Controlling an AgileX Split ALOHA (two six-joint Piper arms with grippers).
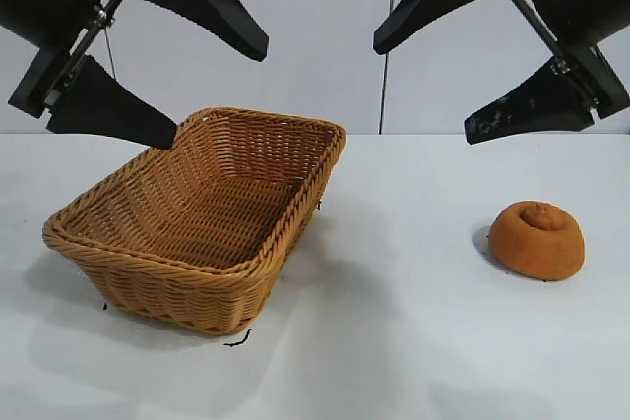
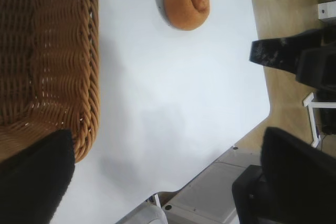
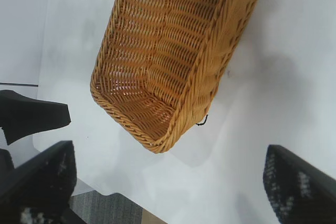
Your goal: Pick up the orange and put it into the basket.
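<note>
The orange (image 1: 536, 239), a brownish-orange domed lump with a swirl nub, lies on the white table at the right. It also shows in the left wrist view (image 2: 186, 2). The wicker basket (image 1: 118, 243) stands empty at the left; it shows in the left wrist view (image 2: 90, 77) and the right wrist view (image 3: 131, 124). My left gripper (image 1: 219, 90) hangs open high above the basket's far left. My right gripper (image 1: 423, 86) hangs open high above the table, up and left of the orange. Neither holds anything.
The white table (image 1: 394, 341) spreads between basket and orange. A small black mark (image 1: 237, 341) lies by the basket's near corner. The table's edge and the floor show in the left wrist view (image 2: 273, 98).
</note>
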